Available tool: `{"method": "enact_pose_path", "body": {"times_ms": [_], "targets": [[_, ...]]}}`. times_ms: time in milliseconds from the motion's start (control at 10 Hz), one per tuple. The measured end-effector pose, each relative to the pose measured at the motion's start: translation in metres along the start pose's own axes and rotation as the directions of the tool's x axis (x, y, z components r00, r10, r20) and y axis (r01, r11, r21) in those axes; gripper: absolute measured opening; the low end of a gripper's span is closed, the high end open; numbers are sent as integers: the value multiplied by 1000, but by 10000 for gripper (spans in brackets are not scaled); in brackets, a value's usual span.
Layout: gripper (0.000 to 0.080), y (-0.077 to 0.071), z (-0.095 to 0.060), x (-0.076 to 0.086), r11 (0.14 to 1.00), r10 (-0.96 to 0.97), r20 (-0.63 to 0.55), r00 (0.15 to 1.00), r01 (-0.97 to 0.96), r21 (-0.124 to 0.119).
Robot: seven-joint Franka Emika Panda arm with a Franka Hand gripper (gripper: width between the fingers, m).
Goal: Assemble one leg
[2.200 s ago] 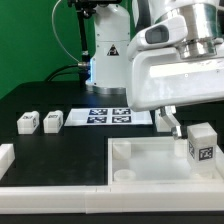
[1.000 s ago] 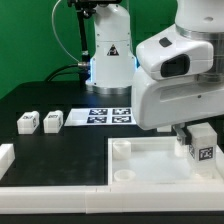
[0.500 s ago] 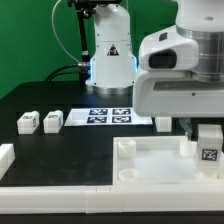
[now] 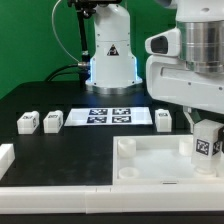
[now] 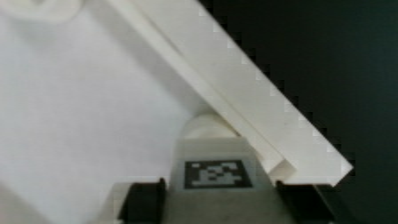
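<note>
The leg [image 4: 206, 148] is held in the gripper [image 5: 226, 200]. It is seen square between the two fingers [image 5: 146, 200], which are closed in on its opposite sides. This is read as clamped, since no gap is made out in the wrist view. One tagged face is turned toward the wrist camera; another is seen in the exterior view.

The leg is placed at the corner of the tray [image 4: 150, 188] on the exterior view's right, just beside the raised wall [image 5: 231, 80]. Whether it is touching the tray floor or seated in a socket cannot be told.

The block is taller than it is wide, so the long axis is vertical. It is stood upright, not tilted.

Key relation, as judged: the leg is centred between the fingers and directly below the wrist, so turning it to screw it into the corner is called for. Clearance to the wall is tight.

The other legs [image 4: 52, 120] are set on the table by the marker board [image 4: 110, 116].
</note>
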State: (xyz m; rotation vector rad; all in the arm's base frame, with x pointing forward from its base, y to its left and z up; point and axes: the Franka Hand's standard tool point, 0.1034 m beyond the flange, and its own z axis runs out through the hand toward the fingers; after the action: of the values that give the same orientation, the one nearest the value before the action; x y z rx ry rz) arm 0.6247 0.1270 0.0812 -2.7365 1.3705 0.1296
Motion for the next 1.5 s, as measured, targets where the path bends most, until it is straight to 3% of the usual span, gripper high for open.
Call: {"method": "enact_pose_path", "body": {"times_ms": [200, 400, 500, 600, 700, 800, 1100, 1200, 1300, 1400, 1500], "targets": [[294, -3, -1, 6, 985, 162, 48, 986, -165, 52], [294, -3, 0, 4, 989, 139, 47, 989, -142, 50], [475, -3, 0, 4, 996, 67, 43, 997, -69, 52], [587, -1, 0, 3, 998, -42, 52, 998, 40, 40], [587, -1, -1, 3, 980, -198, 36, 979, 197, 34], [637, -1, -1, 2, 924, -381, 15, 924, 381, 25], [646, 0, 0, 5, 765, -644, 4, 765, 644, 17], [649, 0, -2, 8, 616, -788, -7, 616, 787, -23], [649, -1, -4, 11, 494, -869, -11, 494, 869, -38], [649, -2, -6, 15, 408, -913, -25, 408, 912, -41], [649, -5, -7, 17, 377, -926, -46, 376, 925, -42]]}}
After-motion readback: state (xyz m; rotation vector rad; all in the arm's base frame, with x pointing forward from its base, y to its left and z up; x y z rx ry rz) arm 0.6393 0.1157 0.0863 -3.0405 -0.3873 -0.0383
